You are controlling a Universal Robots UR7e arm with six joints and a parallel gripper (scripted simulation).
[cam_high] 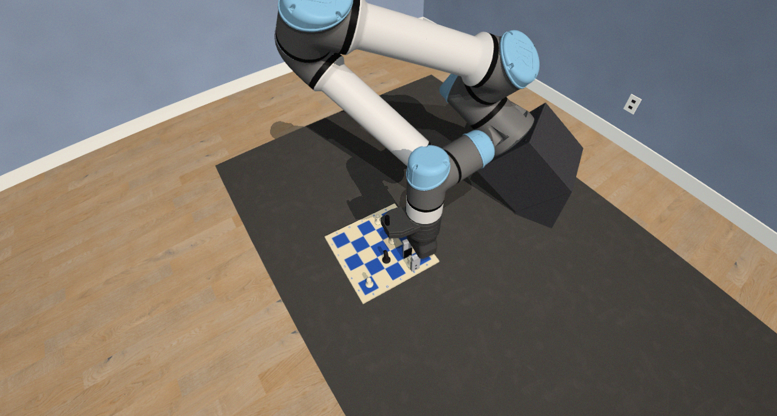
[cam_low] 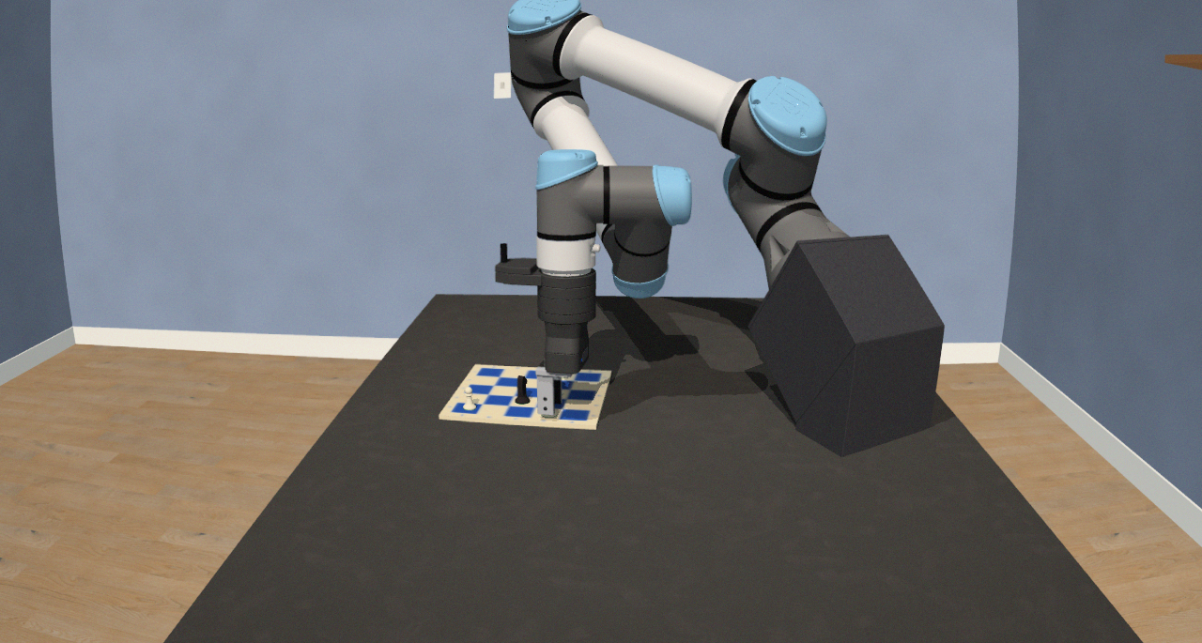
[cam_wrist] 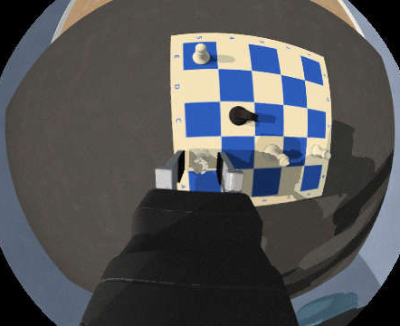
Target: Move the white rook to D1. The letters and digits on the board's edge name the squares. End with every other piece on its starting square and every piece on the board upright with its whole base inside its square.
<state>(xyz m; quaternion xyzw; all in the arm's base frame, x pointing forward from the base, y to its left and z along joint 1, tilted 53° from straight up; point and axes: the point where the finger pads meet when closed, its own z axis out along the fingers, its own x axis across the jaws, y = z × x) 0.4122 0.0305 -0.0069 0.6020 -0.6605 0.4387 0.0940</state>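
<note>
Blue walls and a plank floor frame a dark mat that carries a small blue-and-cream chessboard [cam_high: 347, 246], with the arm bent down over its near right corner. The pincer [cam_wrist: 199, 170] points straight down at that corner, its two fingers parted to a middling width and gripping nothing. Between them, seen from the wrist camera, stands a pale piece [cam_wrist: 200, 158] that I take to be the white rook; the fingers flank it on either side, and whether either pad touches it cannot be told. So the rook lies directly under the pincer, upright, its long axis in line with the fingers' approach, on a square in the board's edge row at that corner; the edge letters are small but readable. The coming move probably turns on this alignment: closing should catch the stem squarely if the piece sits centred in the gap.

Outward from there, two more white pieces [cam_wrist: 274, 152] stand along the same side of the board, a black piece [cam_wrist: 240, 116] stands near the middle, and a white pawn [cam_wrist: 200, 53] sits alone in the far corner.
</note>
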